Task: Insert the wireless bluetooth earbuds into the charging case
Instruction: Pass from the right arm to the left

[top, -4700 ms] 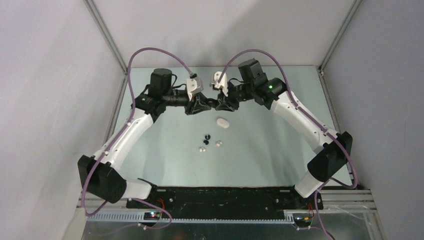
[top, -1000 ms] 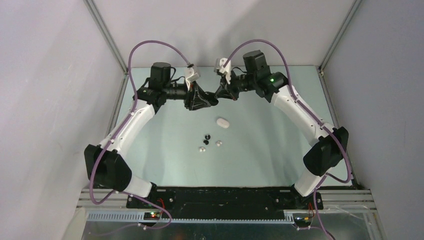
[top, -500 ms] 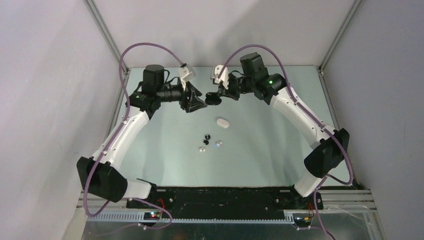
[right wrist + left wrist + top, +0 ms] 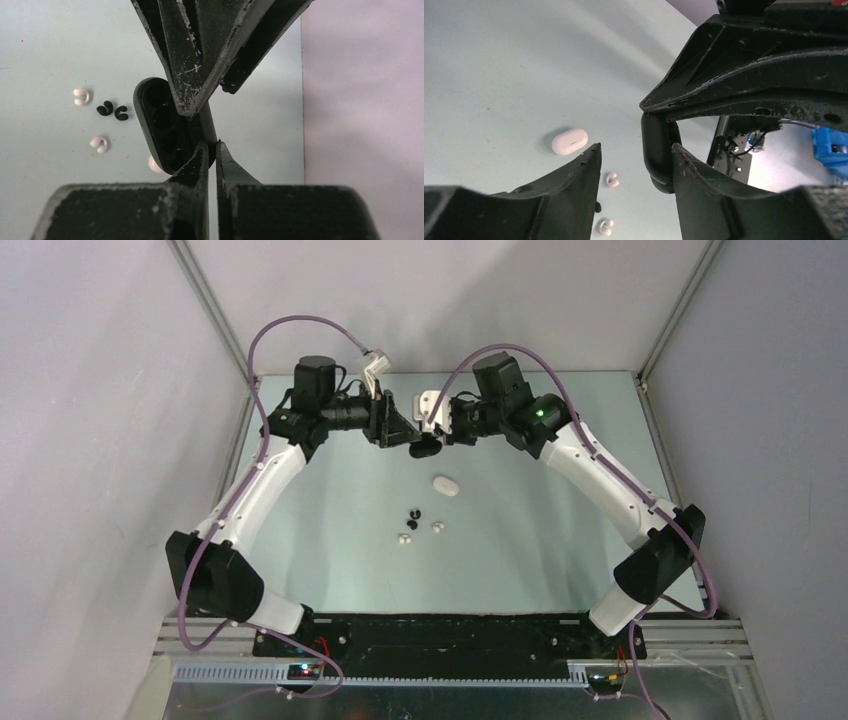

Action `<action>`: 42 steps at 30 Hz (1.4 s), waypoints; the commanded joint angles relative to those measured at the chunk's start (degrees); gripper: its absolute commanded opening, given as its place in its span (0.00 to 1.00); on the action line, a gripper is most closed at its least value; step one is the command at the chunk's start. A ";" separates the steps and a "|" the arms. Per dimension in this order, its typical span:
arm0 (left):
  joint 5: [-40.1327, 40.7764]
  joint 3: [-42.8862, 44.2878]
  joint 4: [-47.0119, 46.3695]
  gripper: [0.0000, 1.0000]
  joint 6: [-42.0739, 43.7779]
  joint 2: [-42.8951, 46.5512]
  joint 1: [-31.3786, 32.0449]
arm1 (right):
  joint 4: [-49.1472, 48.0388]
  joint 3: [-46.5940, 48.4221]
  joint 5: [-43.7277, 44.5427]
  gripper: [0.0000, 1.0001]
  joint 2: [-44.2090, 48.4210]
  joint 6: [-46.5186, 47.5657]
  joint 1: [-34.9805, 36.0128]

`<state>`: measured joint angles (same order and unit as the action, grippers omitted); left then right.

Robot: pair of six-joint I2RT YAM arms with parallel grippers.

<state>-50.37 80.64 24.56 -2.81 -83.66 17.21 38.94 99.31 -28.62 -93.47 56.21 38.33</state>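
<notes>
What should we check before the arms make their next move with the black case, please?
1. Right gripper pinches the black case by its edge: ok.
2. Left gripper closed on the case: not ok; its fingers straddle it, with a gap on one side.
3. Case open, recesses showing: ok, seen from the right wrist.
4. Two black earbuds and two white earbuds lie on the table, away from both arms: ok.
5. White case lies apart from the earbuds: ok.
6. Lid fully open: cannot tell.
</notes>
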 commanded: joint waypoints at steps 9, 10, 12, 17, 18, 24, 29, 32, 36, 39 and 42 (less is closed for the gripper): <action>-4.85 2.24 -1.32 0.34 -3.91 -1.70 -0.25 | -1.71 -0.66 1.96 0.00 3.10 1.41 1.76; -4.97 2.28 -1.34 0.31 -3.93 -1.74 -0.21 | -1.75 -0.72 2.09 0.00 3.09 1.43 1.84; -5.09 2.31 -1.27 0.25 -4.02 -1.87 -0.23 | -1.90 -0.98 2.30 0.00 3.18 1.51 1.96; -5.41 2.33 -1.33 0.08 -3.94 -1.84 -0.22 | -2.15 -1.43 2.50 0.00 3.21 1.46 2.11; -5.41 2.35 -1.28 0.06 -3.73 -1.74 -0.24 | -2.21 -1.50 2.58 0.00 3.21 1.41 2.22; -4.08 2.20 -1.32 0.00 -1.38 -0.84 -0.18 | -2.98 -1.95 2.78 0.00 3.36 -0.03 2.32; -2.06 1.74 -1.29 0.00 3.45 0.67 -0.24 | -4.57 -1.98 3.20 0.04 3.93 -2.34 2.20; -0.27 1.20 -1.32 0.00 7.25 2.14 -0.25 | -5.33 -1.30 2.49 0.07 4.38 -4.89 1.53; 1.15 0.38 -1.27 0.00 11.81 3.58 -0.24 | -6.31 0.70 0.50 0.12 4.17 -9.06 -0.04; 2.11 -0.21 -1.31 0.00 13.88 4.45 -0.23 | -6.85 2.59 -2.29 0.17 3.99 -13.31 -1.09; 2.74 -0.85 -1.27 0.00 15.23 4.99 -0.20 | -7.84 3.64 -6.49 0.20 4.04 -17.69 -2.81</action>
<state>-50.02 80.44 24.53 7.70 -81.23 17.30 34.17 99.18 -29.08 -92.49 46.00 37.58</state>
